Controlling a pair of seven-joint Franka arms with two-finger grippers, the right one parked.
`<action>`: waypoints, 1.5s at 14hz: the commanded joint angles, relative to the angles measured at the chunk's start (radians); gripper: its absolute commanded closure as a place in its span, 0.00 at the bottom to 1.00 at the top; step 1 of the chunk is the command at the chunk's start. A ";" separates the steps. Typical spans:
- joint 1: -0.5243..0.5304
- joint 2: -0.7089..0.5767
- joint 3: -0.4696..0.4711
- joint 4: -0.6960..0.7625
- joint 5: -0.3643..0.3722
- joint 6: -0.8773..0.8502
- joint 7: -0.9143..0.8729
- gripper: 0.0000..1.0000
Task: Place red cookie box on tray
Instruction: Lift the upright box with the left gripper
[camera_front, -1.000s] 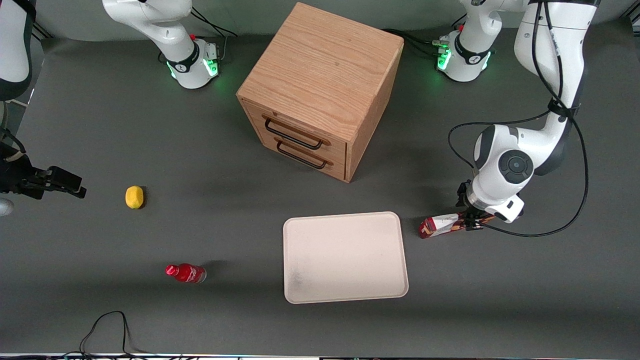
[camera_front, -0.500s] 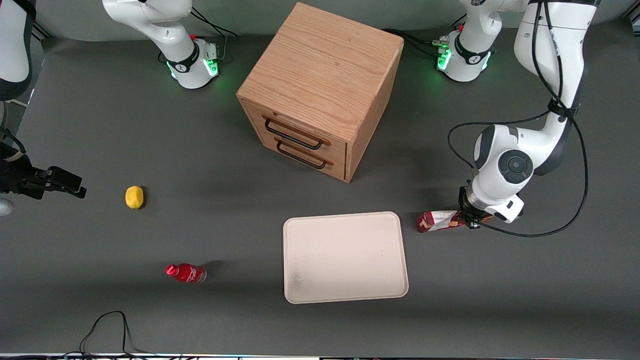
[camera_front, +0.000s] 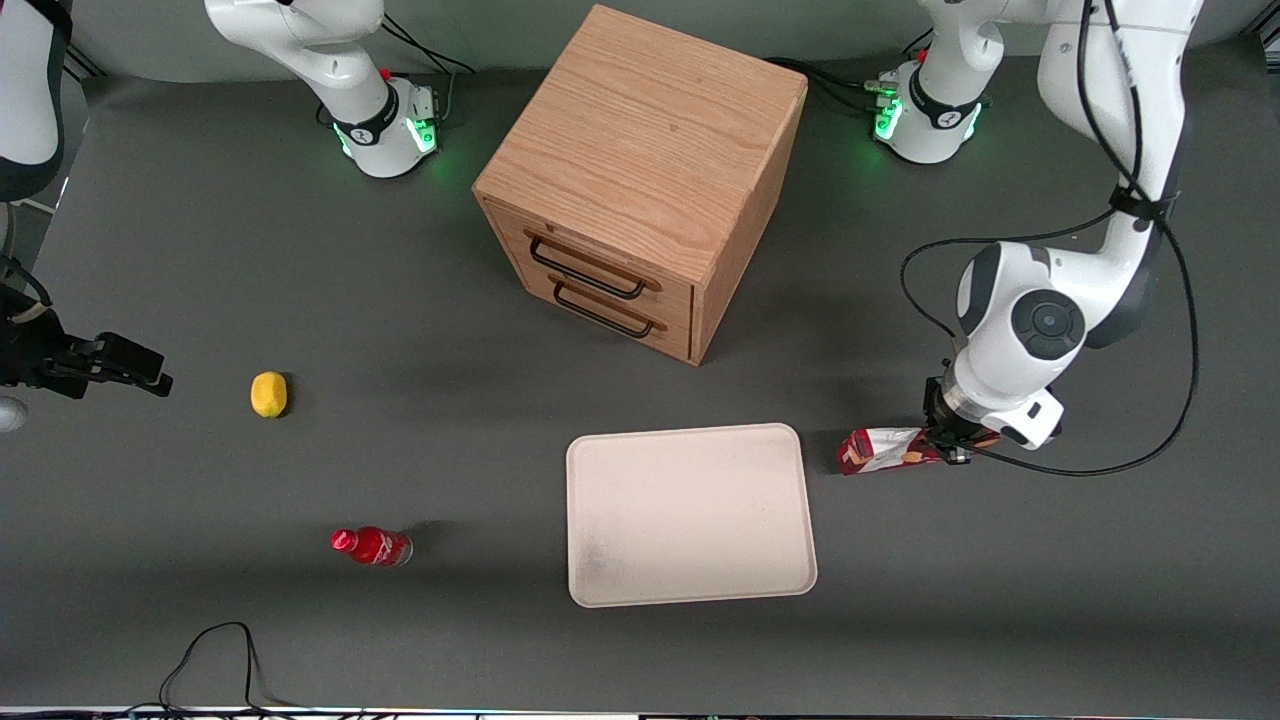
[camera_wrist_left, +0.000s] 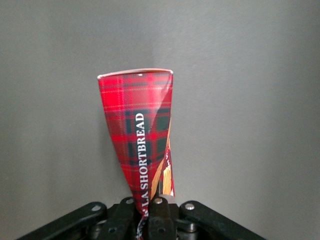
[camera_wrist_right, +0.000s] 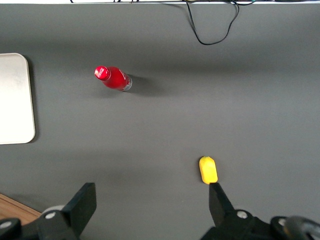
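Red tartan cookie box (camera_wrist_left: 136, 125)

Front view overhead; wrist views close, only right one sharing tray (camera_front: 690, 515) with it

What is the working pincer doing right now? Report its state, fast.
Left pincer: closed on one end of the red cookie box, beside the tray.
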 joint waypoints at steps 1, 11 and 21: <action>-0.004 -0.063 0.003 0.093 0.000 -0.159 0.018 1.00; 0.000 -0.136 0.003 0.402 -0.023 -0.560 0.082 1.00; -0.003 -0.156 0.003 0.408 -0.021 -0.583 0.572 1.00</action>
